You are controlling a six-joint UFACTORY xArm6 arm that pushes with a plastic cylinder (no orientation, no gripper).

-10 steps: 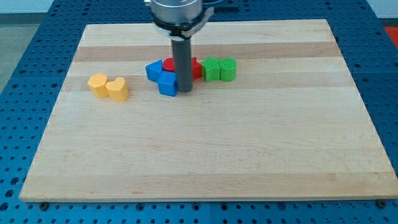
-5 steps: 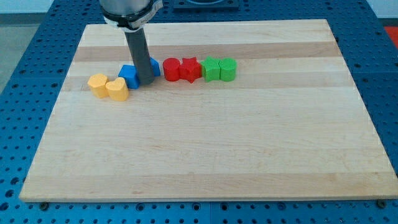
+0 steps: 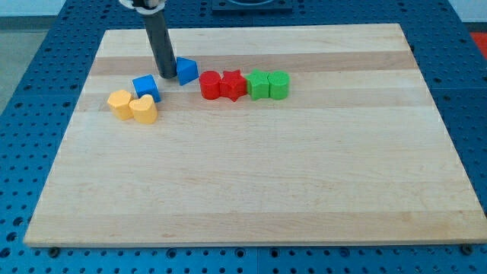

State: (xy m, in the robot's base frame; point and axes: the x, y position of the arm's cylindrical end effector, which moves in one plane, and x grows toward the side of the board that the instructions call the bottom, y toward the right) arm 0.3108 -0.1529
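My tip (image 3: 164, 75) stands near the view's upper left, in the gap between two blue blocks. A blue cube (image 3: 145, 86) lies just below and left of it, clear of the rod. A blue wedge-like block (image 3: 186, 71) sits just to its right. The blue cube rests against two yellow blocks, a hexagonal one (image 3: 119, 103) and a heart-shaped one (image 3: 144, 109). Right of the blue wedge runs a row: a red round block (image 3: 210, 84), a red star-shaped block (image 3: 233, 84), a green block (image 3: 259, 84) and a green round block (image 3: 278, 84).
The blocks lie on a pale wooden board (image 3: 251, 183) set on a blue perforated table (image 3: 30, 84).
My tip has moved left and toward the view's top. One blue block was pushed left until it reached the yellow pair; the other blue block stayed near the red ones.
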